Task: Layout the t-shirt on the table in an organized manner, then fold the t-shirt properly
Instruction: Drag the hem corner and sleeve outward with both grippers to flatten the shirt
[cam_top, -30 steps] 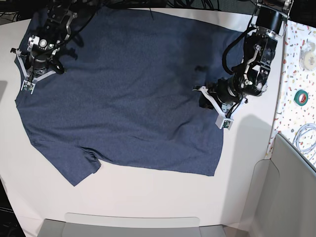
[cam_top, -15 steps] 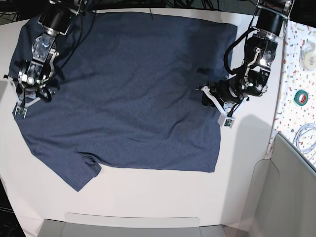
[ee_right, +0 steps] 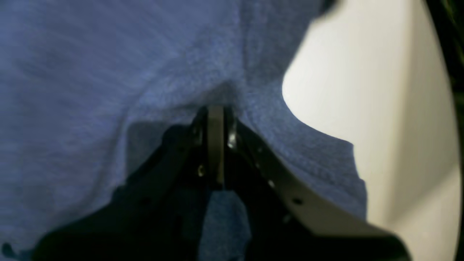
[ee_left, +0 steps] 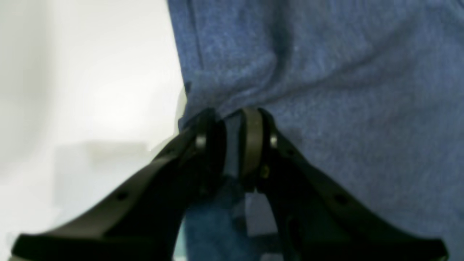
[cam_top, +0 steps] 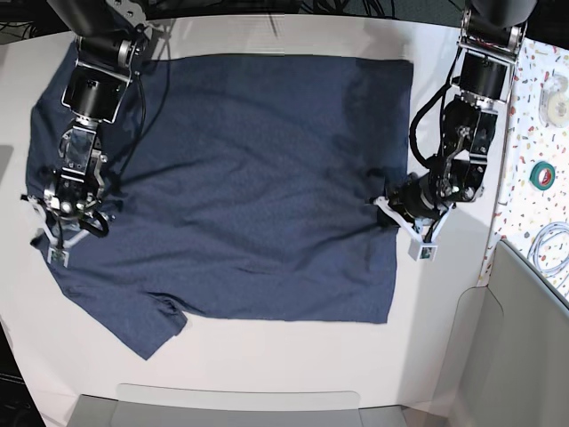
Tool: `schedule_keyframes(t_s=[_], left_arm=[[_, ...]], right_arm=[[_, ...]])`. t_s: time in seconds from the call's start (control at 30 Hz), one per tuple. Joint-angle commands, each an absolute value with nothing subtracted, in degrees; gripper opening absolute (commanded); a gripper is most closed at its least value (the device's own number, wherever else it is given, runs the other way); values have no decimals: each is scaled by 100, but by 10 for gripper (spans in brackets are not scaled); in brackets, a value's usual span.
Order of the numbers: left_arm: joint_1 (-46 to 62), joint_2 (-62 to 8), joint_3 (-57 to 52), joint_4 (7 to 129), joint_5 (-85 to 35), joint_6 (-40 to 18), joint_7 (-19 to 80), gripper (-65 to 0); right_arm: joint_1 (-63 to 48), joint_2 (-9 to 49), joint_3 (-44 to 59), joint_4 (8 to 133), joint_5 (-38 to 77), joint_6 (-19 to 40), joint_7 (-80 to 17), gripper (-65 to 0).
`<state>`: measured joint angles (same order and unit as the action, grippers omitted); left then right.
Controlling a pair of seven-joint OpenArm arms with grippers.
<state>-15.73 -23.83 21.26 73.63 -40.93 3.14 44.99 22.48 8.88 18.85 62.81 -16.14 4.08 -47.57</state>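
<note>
While both my left gripper (ee_left: 232, 141) and right gripper (ee_right: 215, 145) pinch the t-shirt (cam_top: 222, 178), I should pull outward evenly, low over the table (cam_top: 267, 365).

Support: white table (cam_top: 267, 374), curved edge | Lying on it: dark blue t-shirt (cam_top: 231, 178), spread nearly flat, one sleeve toward the near-left corner | Bare tabletop shows around the shirt on all sides

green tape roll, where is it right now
In the base view the green tape roll lies at the far right on the speckled surface, beyond the white table, above a coil of white cable and right of the left gripper.
</note>
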Motion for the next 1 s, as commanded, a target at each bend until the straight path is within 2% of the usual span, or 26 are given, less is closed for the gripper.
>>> schedule_keyframes(t_s=[0.0, 0.2, 0.47, 0.67, 0.83, 0.97], left_arm=[[-1763, -2457, 2097, 7152, -3996, 409, 4497, -542], [-2316, -2457, 2097, 6325, -3996, 409, 4163, -542], [-2308, -2466, 2070, 6545, -4022, 409, 4215, -534], [-1851, -2457, 1437, 8101, -4031, 382, 4892, -394], [-1789, -2448, 1147, 9156, -4031, 356, 5613, -381], [-1323, -2466, 673, 9965, -4031, 347, 6035, -381]], right_arm=[[2360, 901, 1859, 6193, -1534, 479, -4778, -650], [2563, 752, 1877, 5631, -1534, 479, -4409, -650], [2510, 673, 1886, 5833, -1525, 479, -4418, -650], [2088, 462, 1895, 7257, -1525, 479, -4760, -639], [1789, 215, 1895, 8646, -1516, 479, -5297, -513], [1209, 48, 2132, 9956, -1516, 479, -5464, -478]])
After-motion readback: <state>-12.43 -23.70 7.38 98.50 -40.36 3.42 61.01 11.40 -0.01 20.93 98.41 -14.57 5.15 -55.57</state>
